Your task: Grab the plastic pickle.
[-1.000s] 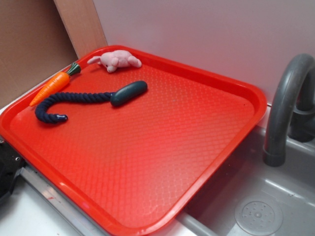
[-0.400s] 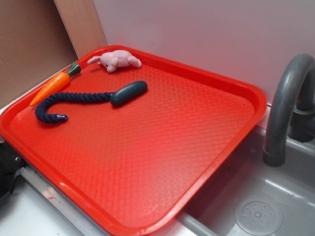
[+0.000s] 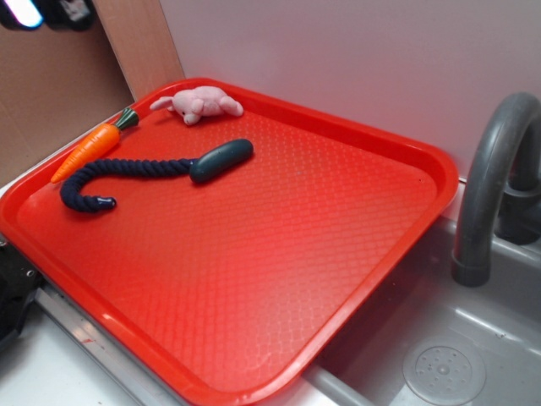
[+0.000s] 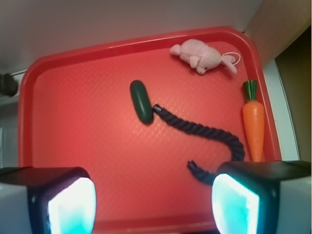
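Note:
The plastic pickle [image 3: 221, 161], a glossy dark teal-green oblong, lies on the red tray [image 3: 254, 391] toward its back left, touching one end of a dark navy rope [image 3: 110, 178]. From the wrist, the pickle [image 4: 141, 101] sits above centre, far ahead of my gripper [image 4: 153, 204]. The two glowing pads [image 4: 73, 207] stand wide apart, open, with only tray floor between them. In the exterior view just a corner of the gripper [image 3: 46, 13] shows at the top left, high above the tray.
An orange toy carrot [image 3: 89, 148] lies along the tray's left rim and a pink plush animal [image 3: 199, 103] at its back. The rope [image 4: 200, 129] curls toward my right finger. A grey faucet [image 3: 494, 178] and sink drain [image 3: 444, 368] stand to the right.
Part of my gripper has come into the exterior view at the top left. The pickle, rope, carrot and plush have not moved.

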Controlling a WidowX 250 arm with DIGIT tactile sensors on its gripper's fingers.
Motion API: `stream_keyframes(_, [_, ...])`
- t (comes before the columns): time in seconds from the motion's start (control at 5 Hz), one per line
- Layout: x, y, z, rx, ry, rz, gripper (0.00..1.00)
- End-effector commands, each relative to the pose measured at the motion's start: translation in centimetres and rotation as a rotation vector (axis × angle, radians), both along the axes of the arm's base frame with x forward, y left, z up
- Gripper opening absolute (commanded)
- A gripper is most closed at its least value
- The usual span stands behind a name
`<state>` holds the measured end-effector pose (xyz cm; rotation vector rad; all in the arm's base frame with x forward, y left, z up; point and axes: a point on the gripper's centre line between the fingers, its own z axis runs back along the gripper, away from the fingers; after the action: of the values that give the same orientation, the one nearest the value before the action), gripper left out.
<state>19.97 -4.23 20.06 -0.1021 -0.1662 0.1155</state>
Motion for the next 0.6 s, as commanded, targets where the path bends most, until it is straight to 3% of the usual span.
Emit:
stream_keyframes(0.0, [5.1,-0.8,-7.3,-0.075,-0.037,-0.104,1.00])
stream_keyframes(0.2, [7.1,-1.4,-11.2,-0.084,-0.010,-0.144,1.00])
stream_keyframes(0.4, [7.4,-2.0,-13.5,-0.015,0.016,-0.188,1.00])
